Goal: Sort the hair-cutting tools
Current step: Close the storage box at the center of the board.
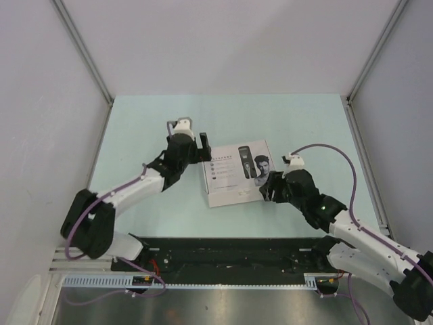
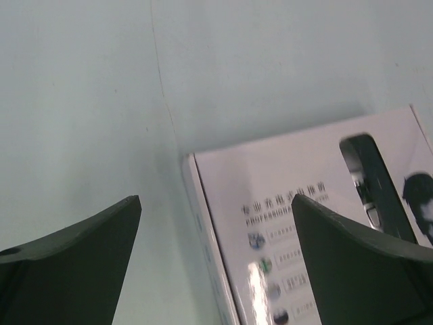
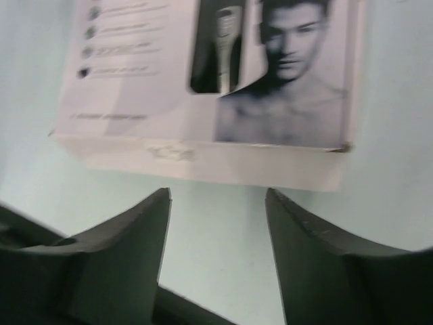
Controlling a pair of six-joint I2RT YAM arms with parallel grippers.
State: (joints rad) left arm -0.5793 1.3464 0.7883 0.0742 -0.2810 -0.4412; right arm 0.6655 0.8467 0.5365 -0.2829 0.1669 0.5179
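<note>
No hair-cutting tools are in view; only a printed picture of a clipper shows on the lid of the closed flat white box [image 1: 233, 177] lying mid-table. My left gripper [image 1: 198, 150] is open wide at the box's far left corner. In the left wrist view the left gripper [image 2: 216, 203] straddles the box's [image 2: 304, 183] left edge, one finger over the table and the other over the lid. My right gripper [image 1: 269, 190] is open just off the box's near right corner. The right gripper [image 3: 218, 196] has only bare table between its fingers, short of the box's [image 3: 203, 152] side wall.
The pale green table [image 1: 155, 115] is fenced by grey walls with metal rails [image 1: 81, 47] at the left and right. A black strip [image 1: 230, 254] with the arm bases runs along the near edge.
</note>
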